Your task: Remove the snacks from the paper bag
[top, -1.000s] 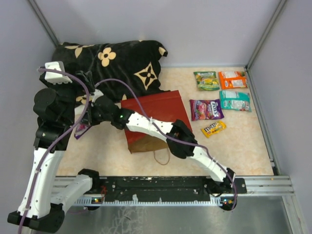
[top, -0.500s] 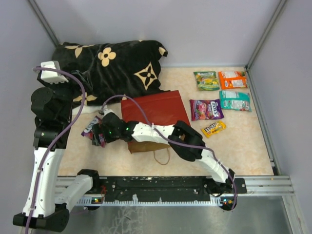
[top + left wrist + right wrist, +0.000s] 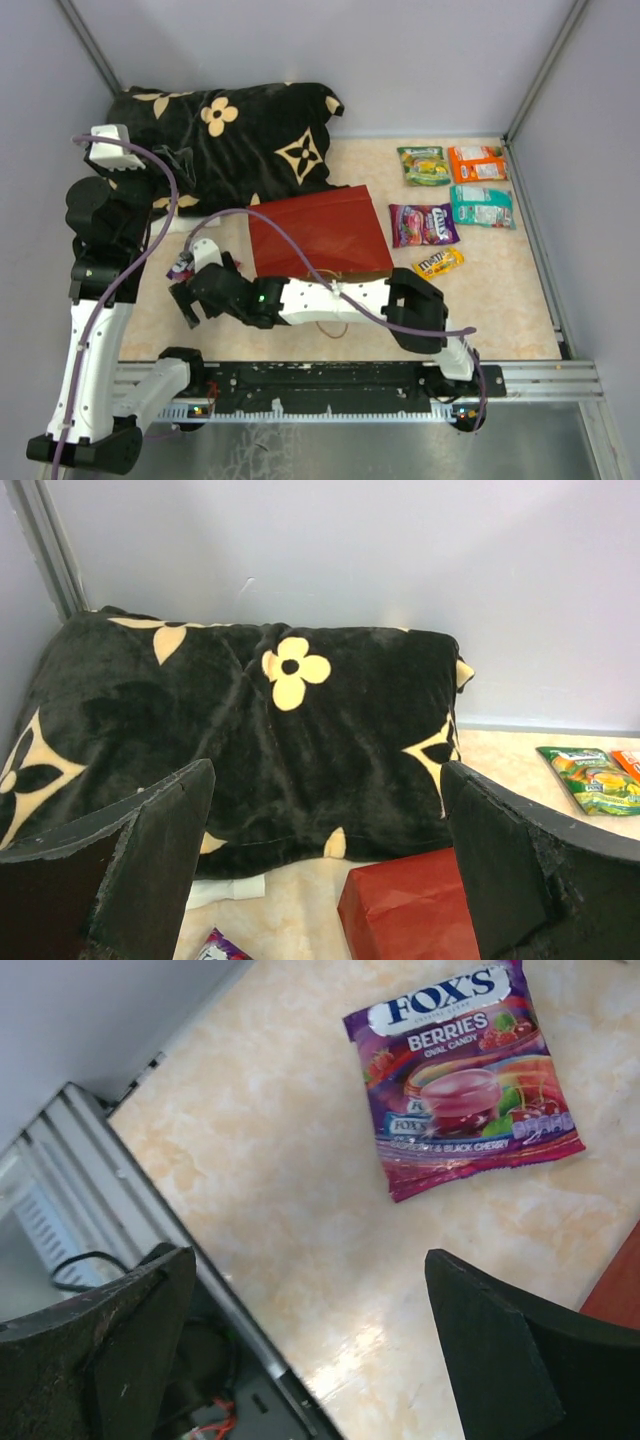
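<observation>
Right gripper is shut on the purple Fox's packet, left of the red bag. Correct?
Not quite. The right gripper is open, with its fingers spread and nothing between them. The purple Fox's packet lies flat on the table, as the right wrist view shows. The packet is left of the red bag, as you said.

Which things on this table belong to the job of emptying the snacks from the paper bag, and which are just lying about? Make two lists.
Belong to the job:
red paper bag
green packet
orange packet
teal packet
purple packet
yellow M&M's pack
Fox's Berries packet

Just lying about:
black flowered pillow
white scrap at its edge
</observation>
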`<state>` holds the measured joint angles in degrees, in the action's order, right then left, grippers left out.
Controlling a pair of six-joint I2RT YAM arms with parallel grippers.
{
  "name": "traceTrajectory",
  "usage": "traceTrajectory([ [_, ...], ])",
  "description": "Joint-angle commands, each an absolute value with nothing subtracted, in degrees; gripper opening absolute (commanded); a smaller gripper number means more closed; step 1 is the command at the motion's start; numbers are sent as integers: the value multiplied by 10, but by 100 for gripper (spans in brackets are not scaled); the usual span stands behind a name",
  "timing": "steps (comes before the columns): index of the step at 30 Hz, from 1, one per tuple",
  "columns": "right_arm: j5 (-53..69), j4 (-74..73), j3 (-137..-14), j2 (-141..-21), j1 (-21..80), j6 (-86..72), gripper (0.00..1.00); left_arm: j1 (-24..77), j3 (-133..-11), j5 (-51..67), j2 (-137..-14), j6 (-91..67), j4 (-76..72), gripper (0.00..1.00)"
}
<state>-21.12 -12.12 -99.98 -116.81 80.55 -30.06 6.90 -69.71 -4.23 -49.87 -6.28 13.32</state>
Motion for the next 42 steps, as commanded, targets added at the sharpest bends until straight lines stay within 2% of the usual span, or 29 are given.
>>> traceTrajectory([
  [1,-147,-24,-995,-1188,754,-184,97,64,-703,-32,-490,-69,129,100],
  [3,-117,-9,-1011,-1206,748,-108,98,64,-703,-28,-491,-71,130,100],
  [8,-103,-115,-1141,-1305,727,9,99,64,-703,-26,-493,-73,130,100],
  [13,-46,-204,-1273,-1418,704,43,99,64,-698,-21,-490,-75,127,100],
  [19,-31,-201,-1294,-1453,702,46,98,63,-698,-7,-493,-81,125,100],
  [25,-60,-208,-1312,-1477,697,-53,96,61,-697,3,-494,-87,124,100],
  [31,-157,-217,-1315,-1487,696,-288,97,58,-696,9,-493,-89,124,100],
  [38,-60,-175,-1294,-1487,693,-446,95,58,-692,11,-490,-88,121,100],
  [42,-36,-94,-1216,-1447,697,-496,93,58,-697,17,-493,-88,125,100],
])
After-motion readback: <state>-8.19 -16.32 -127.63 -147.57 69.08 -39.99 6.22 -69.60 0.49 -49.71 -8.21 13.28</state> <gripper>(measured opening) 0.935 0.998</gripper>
